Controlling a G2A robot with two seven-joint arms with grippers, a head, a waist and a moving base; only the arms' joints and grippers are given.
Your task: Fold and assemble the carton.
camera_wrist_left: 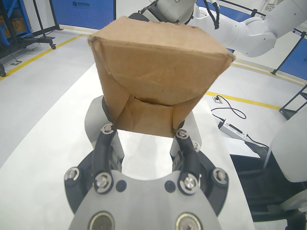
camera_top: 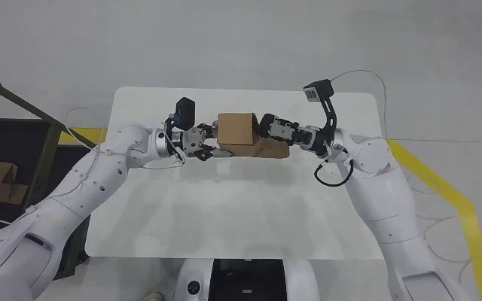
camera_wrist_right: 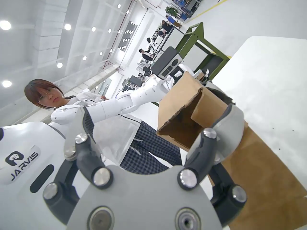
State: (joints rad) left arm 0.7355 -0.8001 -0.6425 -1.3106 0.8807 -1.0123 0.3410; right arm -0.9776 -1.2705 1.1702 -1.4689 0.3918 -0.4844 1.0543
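A brown carton (camera_top: 237, 129) is held above the far middle of the white table (camera_top: 226, 218). One long flap (camera_top: 273, 148) trails off it toward the right arm. My left gripper (camera_top: 209, 143) is shut on the carton's narrow end; in the left wrist view the carton (camera_wrist_left: 156, 72) sits wedged between both fingers (camera_wrist_left: 189, 123). My right gripper (camera_top: 269, 128) stands open at the opposite end. One of its fingers (camera_wrist_right: 227, 125) lies against the carton's open end (camera_wrist_right: 182, 120), and the other finger (camera_wrist_right: 79, 125) is far from it.
A dark green cart (camera_top: 30, 150) holding flat cardboard pieces (camera_top: 11, 184) stands off the table's left side. Bare tabletop lies between the arms and the near edge. A yellow floor line (camera_top: 433, 180) runs past the right side.
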